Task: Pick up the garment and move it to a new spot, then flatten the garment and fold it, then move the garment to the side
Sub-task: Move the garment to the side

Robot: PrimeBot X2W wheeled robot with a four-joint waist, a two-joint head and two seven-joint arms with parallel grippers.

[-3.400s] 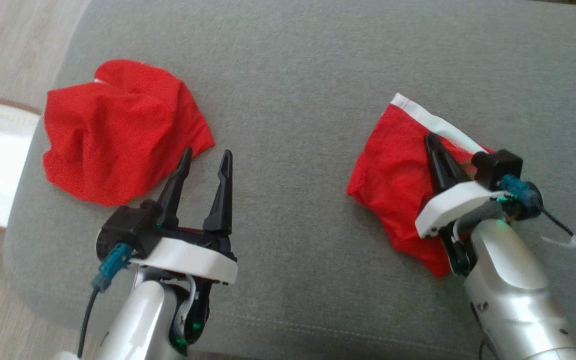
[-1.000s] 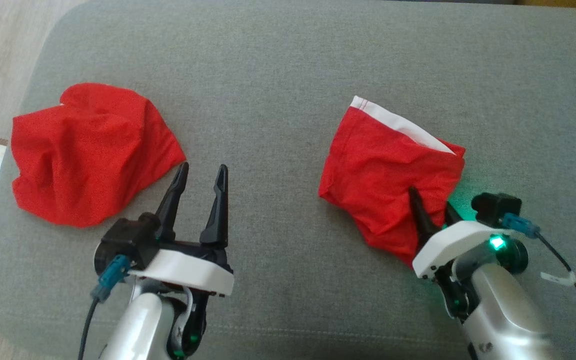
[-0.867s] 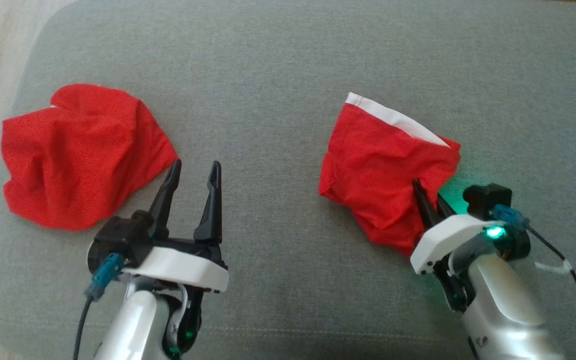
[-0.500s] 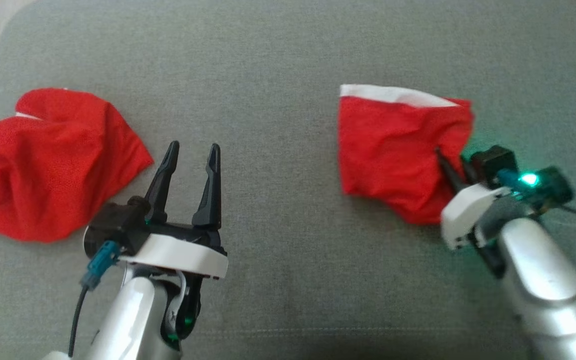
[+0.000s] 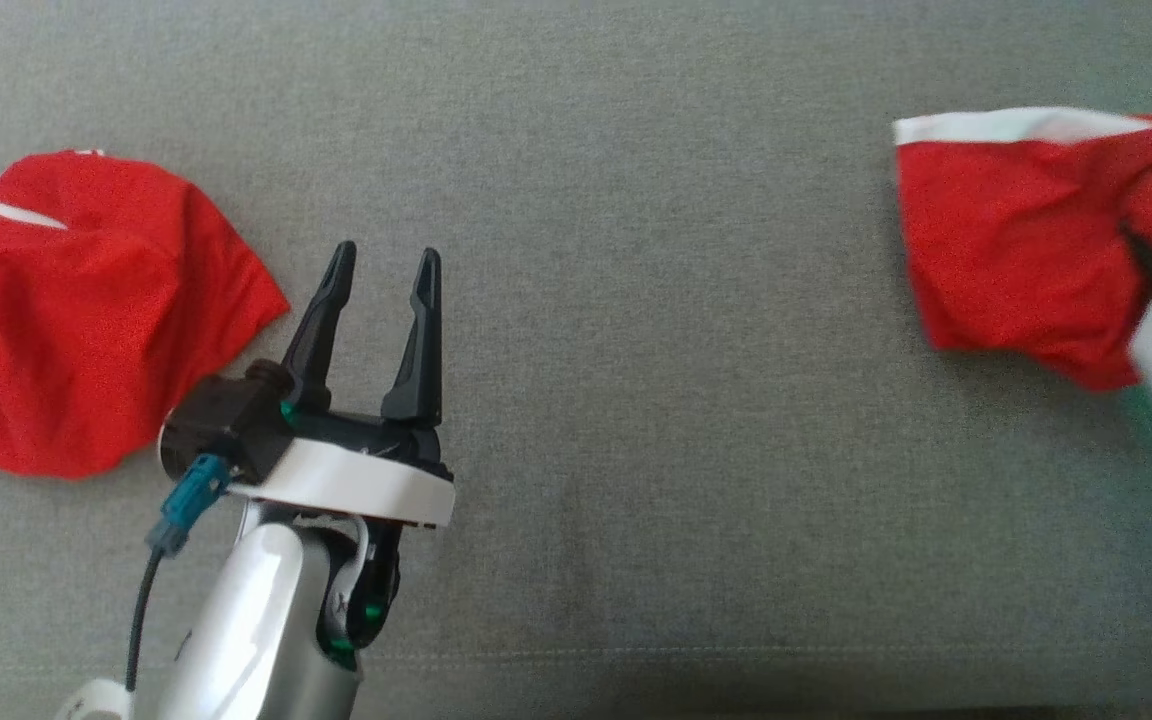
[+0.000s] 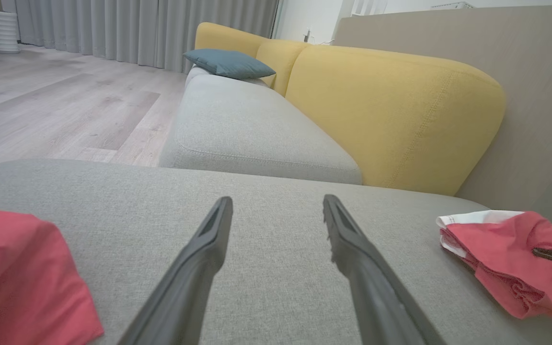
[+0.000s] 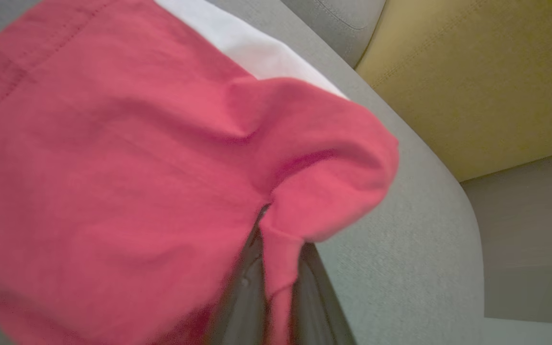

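A folded red garment [image 5: 1016,250] with a white band along its far edge lies at the right end of the grey cushion [image 5: 636,350]. My right gripper [image 5: 1151,262] is shut on its right edge; red cloth is pinched between the two dark fingers [image 7: 247,287] in the right wrist view, where the red garment [image 7: 113,167] spreads left. From the left wrist camera this red garment [image 6: 501,258] sits at the far right. My left gripper [image 5: 381,265] hovers open over bare cushion with nothing between its fingers, and its fingers [image 6: 199,268] stand wide apart.
A second crumpled red garment [image 5: 86,320] lies at the cushion's left end, just left of my left gripper, and this second garment [image 6: 22,282] shows low at left. Beyond stand a yellow sofa back [image 6: 391,115], a blue pillow [image 6: 228,63] and wooden floor [image 6: 55,110].
My right gripper closed on the folded garment's right edge and has dragged it to the right and farther away. The head camera has also shifted. The left gripper stays open.
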